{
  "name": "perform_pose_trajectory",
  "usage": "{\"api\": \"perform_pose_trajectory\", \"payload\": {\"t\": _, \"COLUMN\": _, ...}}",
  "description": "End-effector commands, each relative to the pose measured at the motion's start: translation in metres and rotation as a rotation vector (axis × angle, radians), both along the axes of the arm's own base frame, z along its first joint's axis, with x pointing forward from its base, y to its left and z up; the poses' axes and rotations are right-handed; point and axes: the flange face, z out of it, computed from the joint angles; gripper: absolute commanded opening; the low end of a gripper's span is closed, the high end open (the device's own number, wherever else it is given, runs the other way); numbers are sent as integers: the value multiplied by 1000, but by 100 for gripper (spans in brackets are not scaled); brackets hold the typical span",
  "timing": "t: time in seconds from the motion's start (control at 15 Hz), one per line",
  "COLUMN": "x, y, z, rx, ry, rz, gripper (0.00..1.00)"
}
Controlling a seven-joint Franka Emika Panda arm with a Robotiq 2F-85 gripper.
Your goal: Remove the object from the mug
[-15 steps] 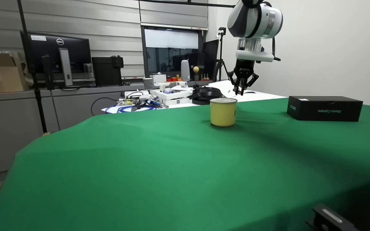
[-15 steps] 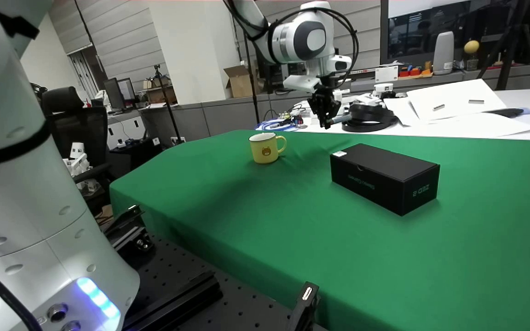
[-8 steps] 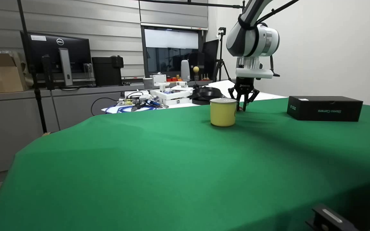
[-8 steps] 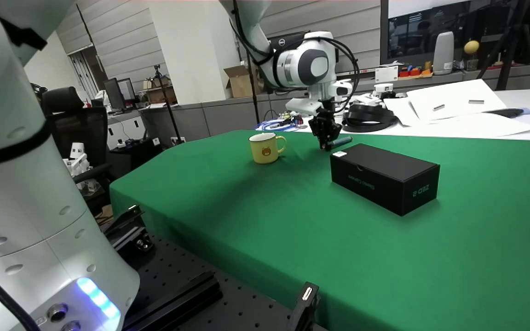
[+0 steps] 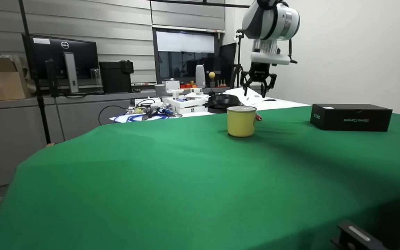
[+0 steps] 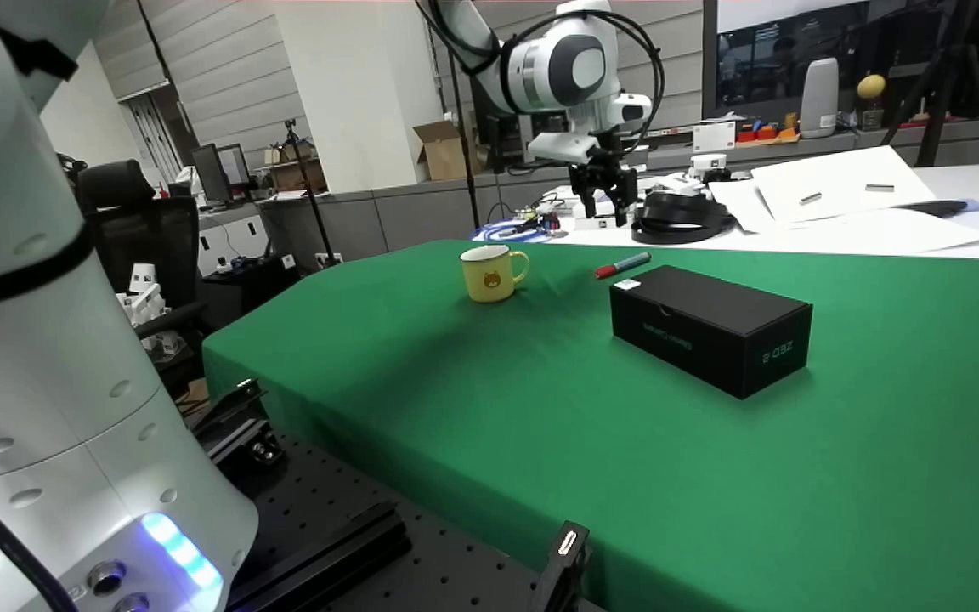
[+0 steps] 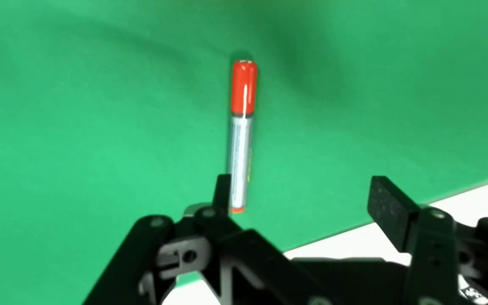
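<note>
A yellow mug [image 5: 241, 122] stands upright on the green cloth, its handle and a bear face showing in an exterior view [image 6: 487, 276]. Nothing sticks up above its rim; the bottom of its inside is hidden. Beside the mug, apart from it, a marker [image 6: 624, 265] with a red cap lies flat on the cloth. Above the marker hangs my gripper [image 5: 254, 94], open and holding nothing. In the wrist view the gripper [image 7: 302, 192] has its jaws wide apart, and the left finger overlaps the tail end of the marker [image 7: 240, 144] in the picture.
A black box [image 6: 710, 331] sits on the cloth near the marker. Past the cloth's far edge is a white table [image 6: 880, 234] with papers, a black coil [image 6: 683, 219] and assorted parts. Black clamps [image 6: 564, 561] grip the near edge.
A second ago my gripper was shut on the marker in the air. It came down to the cloth, opened and rose again, leaving the marker lying there. The mug has not moved.
</note>
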Motion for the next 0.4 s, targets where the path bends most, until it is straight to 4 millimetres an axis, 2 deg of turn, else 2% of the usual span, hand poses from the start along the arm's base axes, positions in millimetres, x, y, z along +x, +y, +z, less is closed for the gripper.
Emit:
{"api": "perform_pose_trajectory", "payload": {"t": 0.0, "x": 1, "y": 1, "z": 17, "rx": 5, "ry": -11, "rz": 8, "gripper": 88}}
{"api": "perform_pose_trajectory", "payload": {"t": 0.13, "x": 0, "y": 2, "z": 41, "rx": 14, "ry": -22, "rz": 22, "gripper": 100}}
{"api": "perform_pose_trajectory", "payload": {"t": 0.33, "x": -3, "y": 2, "z": 43, "rx": 17, "ry": -19, "rz": 29, "gripper": 100}}
